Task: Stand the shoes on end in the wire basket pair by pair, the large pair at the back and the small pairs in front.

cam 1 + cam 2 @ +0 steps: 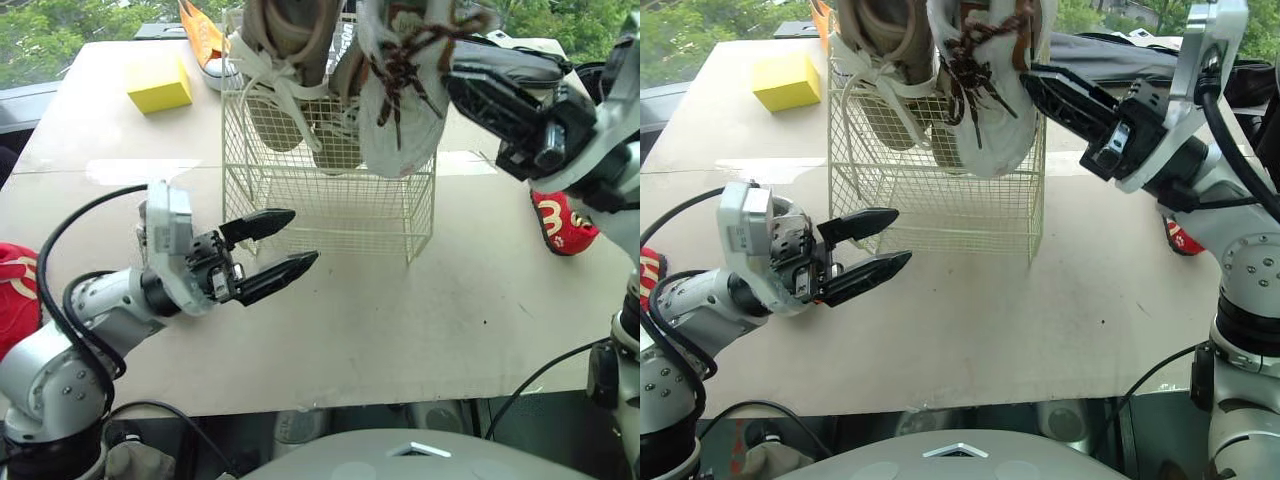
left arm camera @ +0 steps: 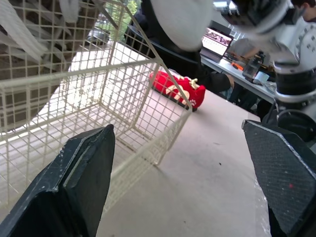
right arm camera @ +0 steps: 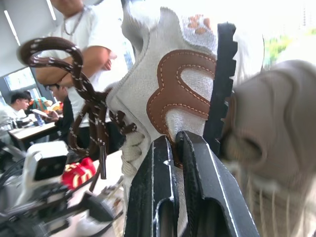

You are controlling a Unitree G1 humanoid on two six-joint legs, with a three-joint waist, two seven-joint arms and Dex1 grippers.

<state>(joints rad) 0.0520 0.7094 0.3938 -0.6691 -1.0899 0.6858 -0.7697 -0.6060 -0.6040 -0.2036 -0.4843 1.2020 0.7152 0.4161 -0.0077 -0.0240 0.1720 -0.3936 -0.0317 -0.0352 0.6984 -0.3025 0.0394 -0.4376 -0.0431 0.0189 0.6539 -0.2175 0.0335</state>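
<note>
A cream wire basket (image 1: 330,210) stands mid-table. A beige large shoe (image 1: 285,60) with white laces stands on end at its back left. My right gripper (image 1: 455,80) is shut on a white shoe (image 1: 400,110) with brown laces, held toe down over the basket's right side; in the right wrist view the fingers (image 3: 197,168) pinch its edge by a brown patch (image 3: 173,94). In front of the basket's left corner, well above the table, my left gripper (image 1: 285,245) is open and holds nothing. A small red shoe (image 1: 562,222) lies right of the basket.
A yellow block (image 1: 160,85) sits at the back left, beside an orange-and-white shoe (image 1: 205,40). Another red shoe (image 1: 15,290) lies at the table's left edge. A person stands behind the table in the right wrist view.
</note>
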